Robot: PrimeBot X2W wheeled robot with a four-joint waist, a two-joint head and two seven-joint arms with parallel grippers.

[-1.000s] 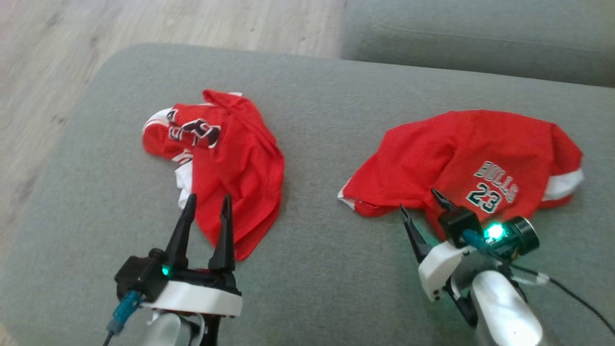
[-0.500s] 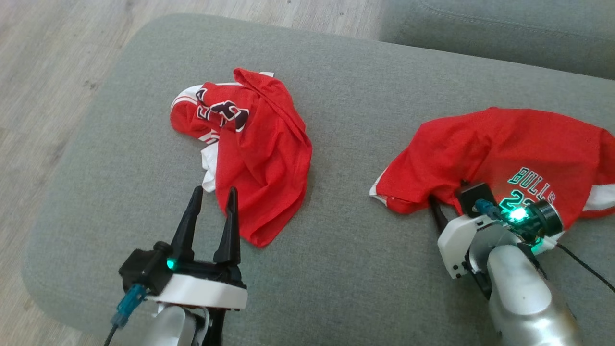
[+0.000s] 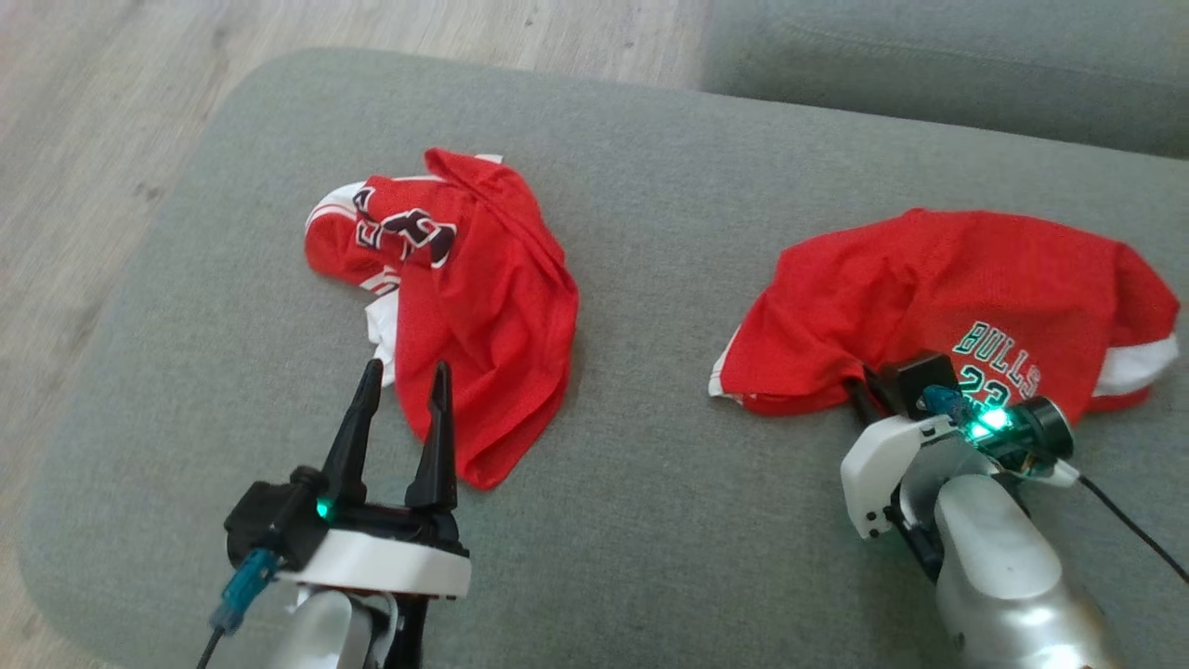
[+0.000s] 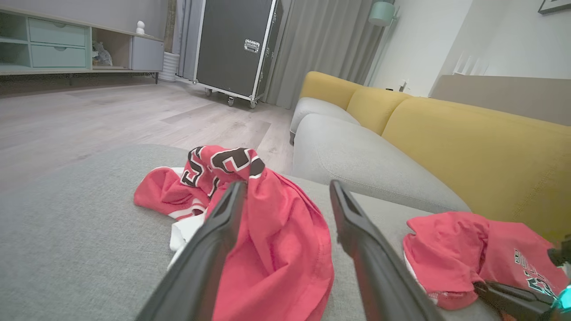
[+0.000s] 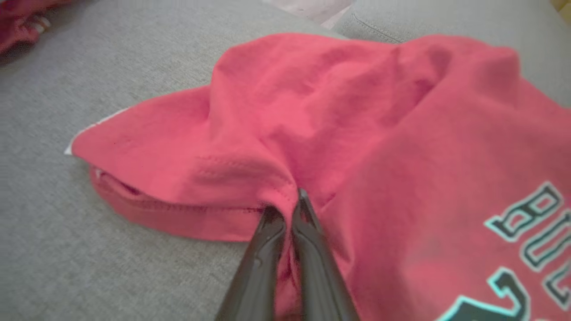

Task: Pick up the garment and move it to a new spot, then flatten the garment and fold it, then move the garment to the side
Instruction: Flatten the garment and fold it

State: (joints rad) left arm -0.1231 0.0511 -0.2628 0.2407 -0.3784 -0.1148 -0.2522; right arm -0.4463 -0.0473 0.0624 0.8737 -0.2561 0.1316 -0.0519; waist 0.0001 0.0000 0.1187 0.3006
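Observation:
A crumpled red garment (image 3: 929,288) with "BULLS 23" lettering lies on the right of the grey cushion (image 3: 650,520). My right gripper (image 3: 859,383) is shut on the near hem, a fold of red cloth pinched between its fingertips (image 5: 287,203). The same garment (image 4: 464,254) shows at the lower right of the left wrist view. A second red garment (image 3: 474,307) with black lettering lies bunched on the left. My left gripper (image 3: 404,367) stands open just short of its near edge, fingers (image 4: 223,232) apart over the cloth (image 4: 276,258).
Wooden floor (image 3: 93,111) lies beyond the cushion's left and far edges. Another grey seat (image 3: 929,74) adjoins at the far right, with a yellow backrest (image 4: 468,142) behind it. A black cable (image 3: 1133,530) trails from my right wrist.
My right gripper pushed forward to the BULLS garment's near hem and shut on it. The left gripper stayed open in place. The head camera shifted between frames.

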